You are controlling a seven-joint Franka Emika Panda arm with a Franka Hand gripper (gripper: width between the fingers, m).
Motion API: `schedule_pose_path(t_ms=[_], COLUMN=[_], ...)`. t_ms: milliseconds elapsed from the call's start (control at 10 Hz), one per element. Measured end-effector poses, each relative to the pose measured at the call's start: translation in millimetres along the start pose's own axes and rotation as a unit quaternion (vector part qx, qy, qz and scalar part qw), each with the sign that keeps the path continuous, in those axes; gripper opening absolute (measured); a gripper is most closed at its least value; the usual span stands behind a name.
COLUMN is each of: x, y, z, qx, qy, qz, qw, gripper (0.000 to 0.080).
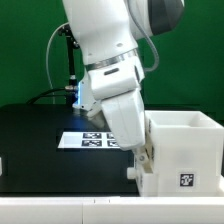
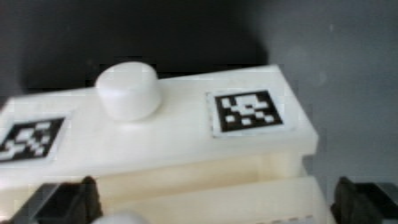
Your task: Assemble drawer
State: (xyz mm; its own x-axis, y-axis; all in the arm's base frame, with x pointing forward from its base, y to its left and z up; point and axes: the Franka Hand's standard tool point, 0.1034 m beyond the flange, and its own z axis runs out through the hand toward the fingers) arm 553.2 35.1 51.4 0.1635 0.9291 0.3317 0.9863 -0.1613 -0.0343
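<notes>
Exterior view: the arm reaches down beside the casing (image 1: 183, 152), which sits on the dark surface (image 1: 35, 135) at the exterior view's right; the marker board (image 1: 92, 138) lies behind it.
Wrist view: the end effector (image 2: 210, 203) stands wide open, its left finger over a tagged tray (image 2: 160, 120) with a knob (image 2: 128, 88), its right finger just past the tray's right edge; nothing gripped.
Step advice: probably centre on the tray, then close squarely.
Room: open surface beyond the casing; the casing wall is close.

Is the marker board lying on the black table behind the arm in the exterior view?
Yes, the marker board lies flat on the black table, partly hidden by the arm.
</notes>
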Motion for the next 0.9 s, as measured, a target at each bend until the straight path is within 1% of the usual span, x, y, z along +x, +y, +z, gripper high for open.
schedule_pose_path(t_ms=[200,400,500,600,800,900], x=[-1.3,-8.0,-11.7,-16.1,-29.6,-27.5], y=[0.4,1.1,2.9,5.4,6.8,5.8], z=[0.4,-1.6,-6.2,-10.0,-14.1,-12.2], qx=[-0.004,-0.002,-0.001,-0.005,-0.004,-0.002], qy=[-0.002,-0.004,-0.004,-0.005,-0.006,-0.006], qz=[0.002,0.004,0.007,0.009,0.015,0.016], qw=[1.0,1.0,1.0,1.0,1.0,1.0], gripper=[0.0649,0.0649,0.0649,0.0649,0.0649,0.0649])
